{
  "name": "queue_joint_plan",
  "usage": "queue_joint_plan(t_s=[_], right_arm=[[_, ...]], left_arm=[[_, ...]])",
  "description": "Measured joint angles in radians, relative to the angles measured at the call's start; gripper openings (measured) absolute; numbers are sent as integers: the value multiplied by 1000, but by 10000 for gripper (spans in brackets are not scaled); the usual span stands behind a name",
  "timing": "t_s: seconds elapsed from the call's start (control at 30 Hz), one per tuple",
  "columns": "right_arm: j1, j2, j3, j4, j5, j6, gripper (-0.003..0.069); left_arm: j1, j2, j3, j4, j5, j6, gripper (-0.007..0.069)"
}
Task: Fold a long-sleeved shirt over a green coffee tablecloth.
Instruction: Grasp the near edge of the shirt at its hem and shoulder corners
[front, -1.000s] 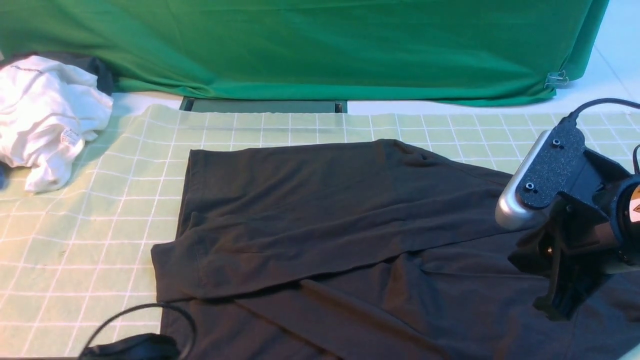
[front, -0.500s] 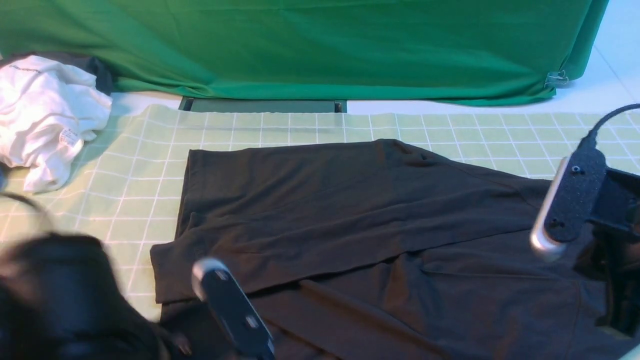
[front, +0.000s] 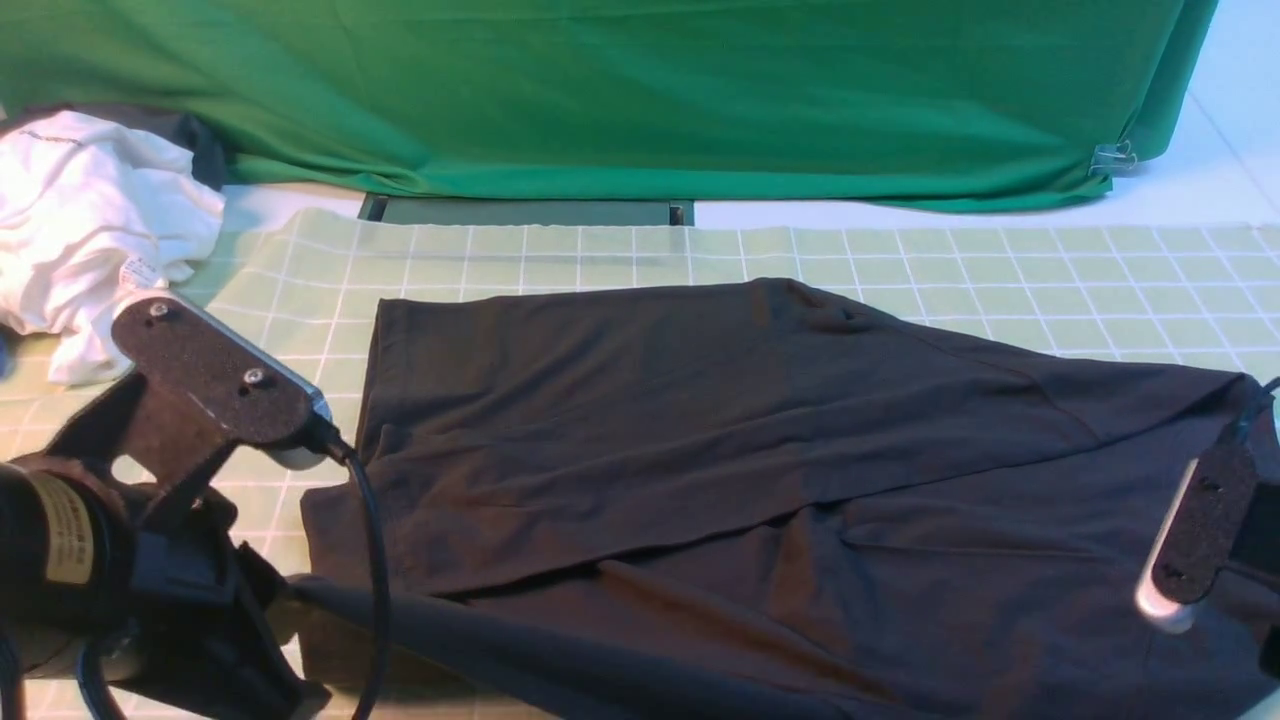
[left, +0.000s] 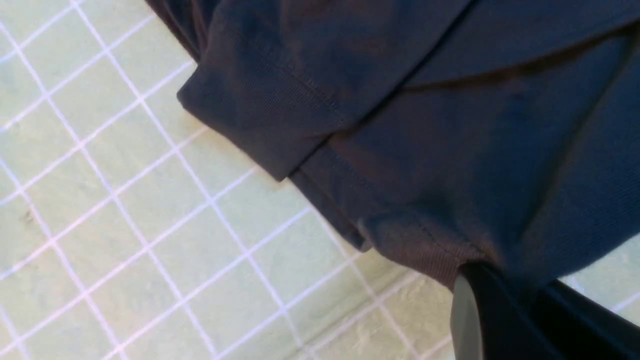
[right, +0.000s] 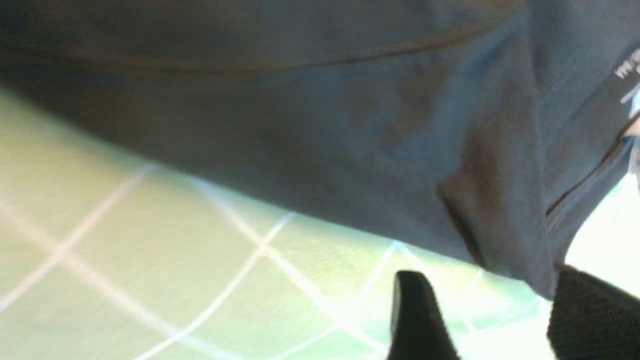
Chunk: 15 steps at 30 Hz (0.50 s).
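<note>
The black long-sleeved shirt (front: 700, 430) lies partly folded on the pale green coffee tablecloth (front: 560, 250) with its white grid. My left gripper (front: 275, 610) is at the near left, shut on a ribbed edge of the shirt (left: 450, 125), and a strip of cloth stretches away from it. In the left wrist view the left gripper (left: 492, 280) pinches that edge above the tablecloth (left: 125, 225). My right gripper (right: 500, 320) stands open at the shirt's right end. The shirt (right: 300, 125) hangs just beyond its fingertips (right: 412, 305), and the tablecloth (right: 150, 275) shows between them. In the front view only its wrist camera (front: 1195, 545) shows.
A crumpled white garment (front: 90, 230) lies at the far left on the tablecloth's corner. A deep-green plain cloth (front: 640, 90) drapes across the back, with a dark slot (front: 530, 212) below it. A metal clip (front: 1112, 158) hangs at the back right.
My left arm came up from the near edge, shut on the shirt's near left edge and lifted it. My right gripper drew back to the right, lower, and opened.
</note>
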Motion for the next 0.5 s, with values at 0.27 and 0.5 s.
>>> queue_joint_plan(t_s=[0.27,0.5], right_arm=[[-96,211,12,-56,-89,15,347],[-98,264,-1,-82,-103,20,129]], left_arm=[[7,0,0,-55,-42,50,-22],[7,0,0,-59,-43,54,-22]])
